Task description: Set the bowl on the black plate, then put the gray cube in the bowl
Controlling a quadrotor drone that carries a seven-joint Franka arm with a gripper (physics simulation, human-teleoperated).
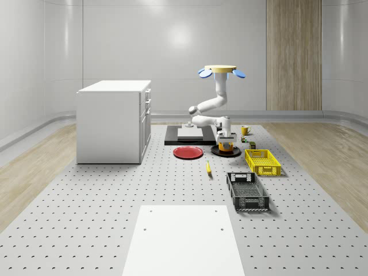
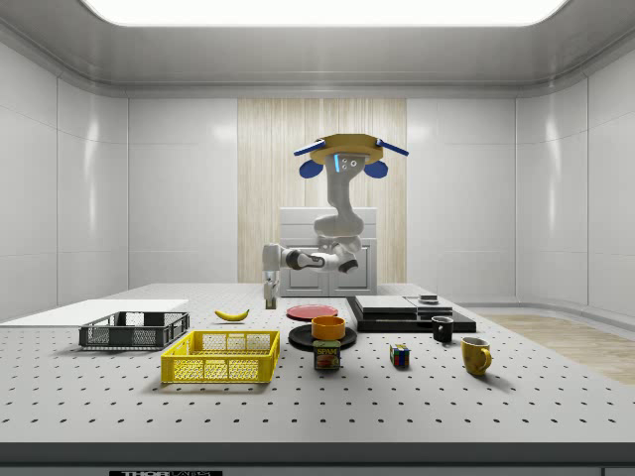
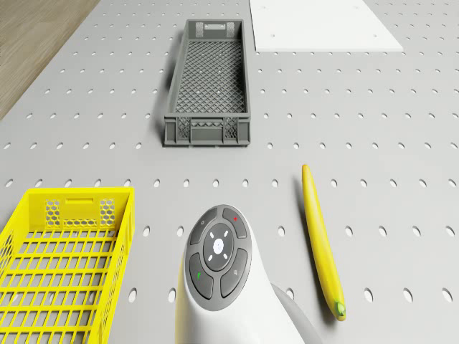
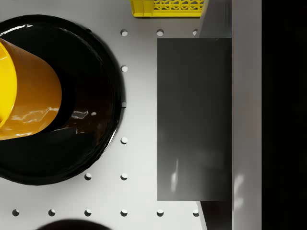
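An orange bowl (image 1: pixel 227 146) (image 2: pixel 328 326) (image 4: pixel 26 91) stands on the black plate (image 1: pixel 216 152) (image 2: pixel 298 340) (image 4: pixel 91 72). My gripper (image 1: pixel 226 135) (image 2: pixel 270 294) (image 4: pixel 211 120) hangs a little above the table by the plate and is shut on the gray cube (image 1: pixel 226 138) (image 4: pixel 192 120). In the wrist view the cube hangs beside the plate's rim, not over the bowl. The drone (image 1: pixel 221 70) (image 2: pixel 344 154) hovers high over the far part of the table, behind the plate, with the arm bent down and forward.
A red plate (image 1: pixel 188 152) lies beside the black plate. Nearby are a banana (image 1: pixel 208 168) (image 3: pixel 320 240), a yellow basket (image 1: pixel 263 161) (image 3: pixel 61 258) and a gray crate (image 1: pixel 247 191) (image 3: pixel 209 89). A can (image 2: pixel 326 355), a colored cube (image 2: pixel 399 355) and mugs (image 2: pixel 475 355) stand close. A white cabinet (image 1: pixel 115 121) is at the whole-scene view's left.
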